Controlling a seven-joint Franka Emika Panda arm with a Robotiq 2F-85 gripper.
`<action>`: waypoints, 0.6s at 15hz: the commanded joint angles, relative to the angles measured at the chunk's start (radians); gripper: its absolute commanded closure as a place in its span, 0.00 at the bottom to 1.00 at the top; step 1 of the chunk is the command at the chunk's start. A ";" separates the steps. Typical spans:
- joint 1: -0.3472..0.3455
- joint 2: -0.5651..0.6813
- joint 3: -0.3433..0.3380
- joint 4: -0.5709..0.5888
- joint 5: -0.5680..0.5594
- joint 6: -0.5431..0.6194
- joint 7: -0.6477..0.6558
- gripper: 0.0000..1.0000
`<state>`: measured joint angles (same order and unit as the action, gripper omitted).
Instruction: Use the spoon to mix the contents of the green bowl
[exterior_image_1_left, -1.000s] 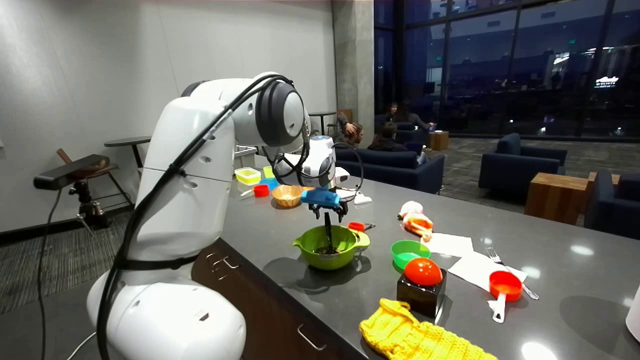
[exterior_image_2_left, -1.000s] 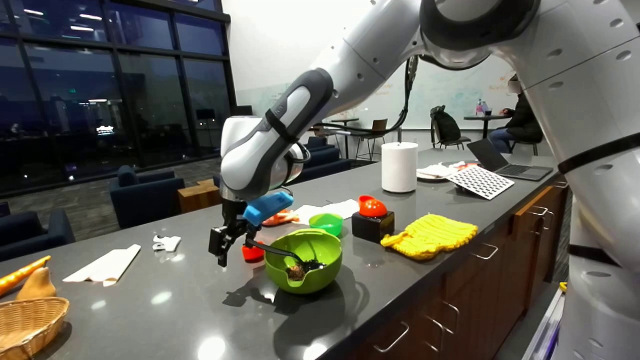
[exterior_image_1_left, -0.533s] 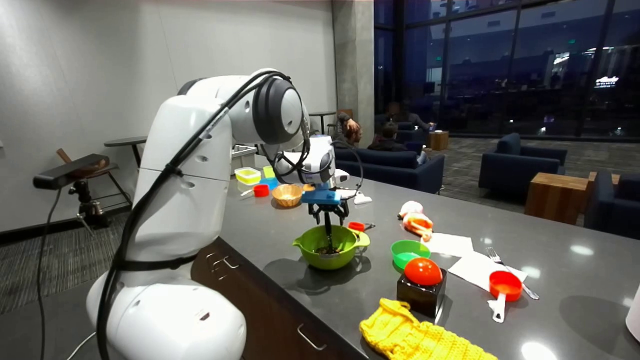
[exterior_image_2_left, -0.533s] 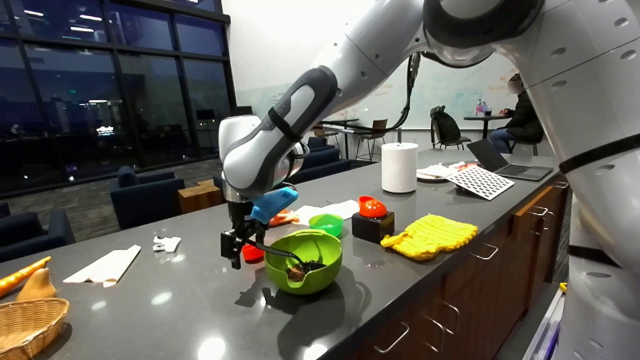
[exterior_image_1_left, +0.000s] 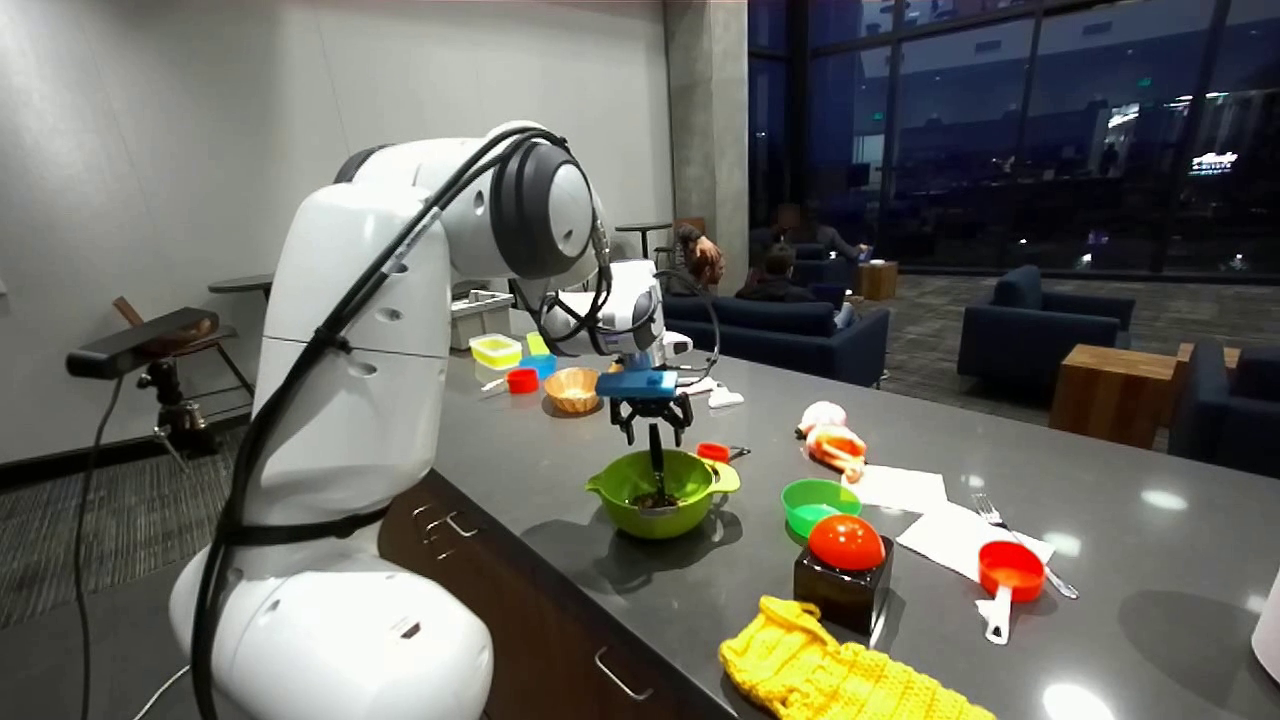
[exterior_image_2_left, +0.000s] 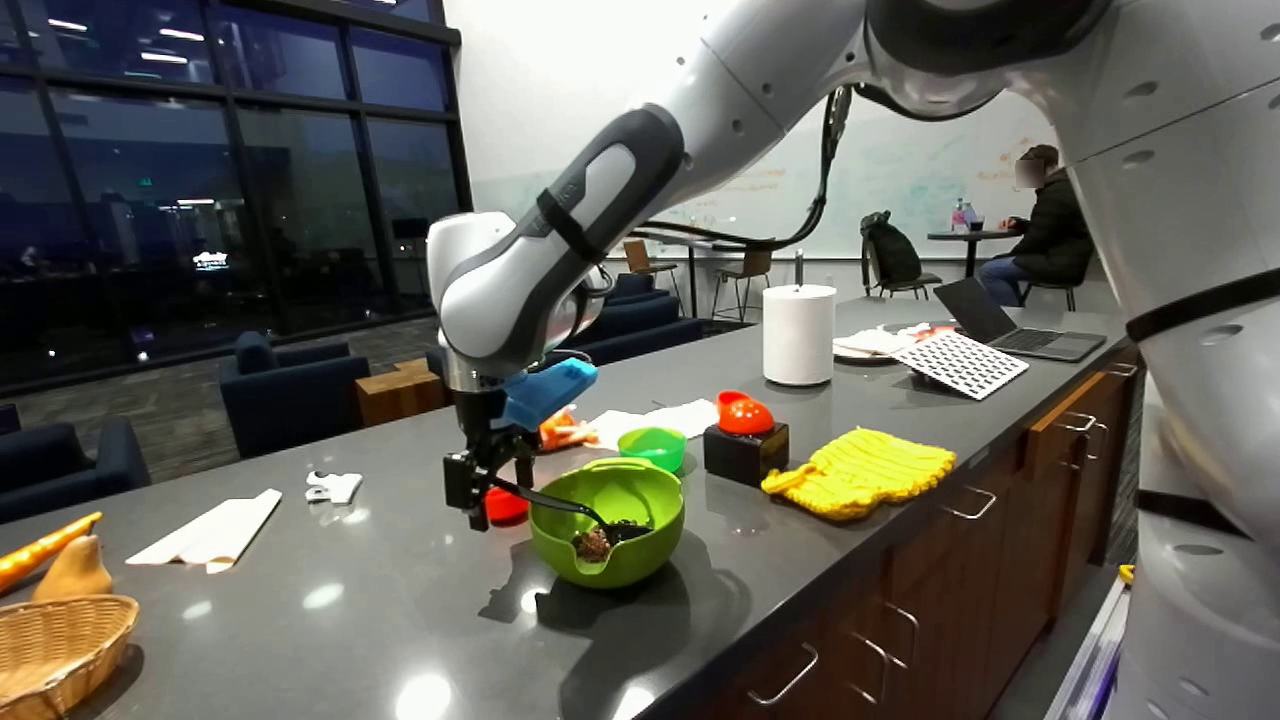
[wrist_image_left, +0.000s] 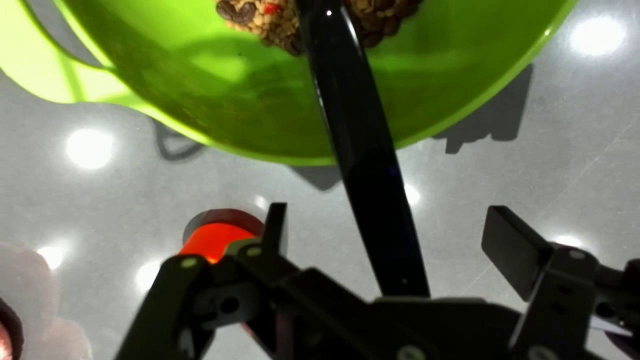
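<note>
One black finger (wrist_image_left: 274, 227) stands leftmost in the wrist view; then the slim, glossy-black spoon (wrist_image_left: 364, 147), long axis running from inside the round lime-green plastic bowl (wrist_image_left: 240, 115) back into the gap; then the second finger. Hand (wrist_image_left: 387, 225) spread wide, holding nothing; likely next: close across the handle.

Has a pale wall (exterior_image_1_left: 180, 120) running to a concrete pillar (exterior_image_1_left: 708, 110). Looks out through tall windows (exterior_image_1_left: 1060, 150) onto darkness. Holds navy armchairs (exterior_image_1_left: 1045, 325) and wooden side tables (exterior_image_1_left: 1118, 395) on grey carpet (exterior_image_1_left: 920, 320). Bears a whiteboard (exterior_image_2_left: 920, 190) behind chairs (exterior_image_2_left: 757, 262) and a round table (exterior_image_2_left: 965, 236). Casts bright glints (exterior_image_2_left: 423, 695) on the glossy grey table (exterior_image_1_left: 940, 440).
</note>
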<state>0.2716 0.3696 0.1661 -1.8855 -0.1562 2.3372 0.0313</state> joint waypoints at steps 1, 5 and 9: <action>0.004 -0.043 -0.001 -0.043 -0.010 -0.010 0.018 0.00; -0.002 -0.043 0.002 -0.058 -0.004 0.004 0.005 0.32; -0.005 -0.041 0.002 -0.064 0.000 0.009 0.001 0.62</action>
<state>0.2701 0.3624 0.1661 -1.9150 -0.1561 2.3382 0.0309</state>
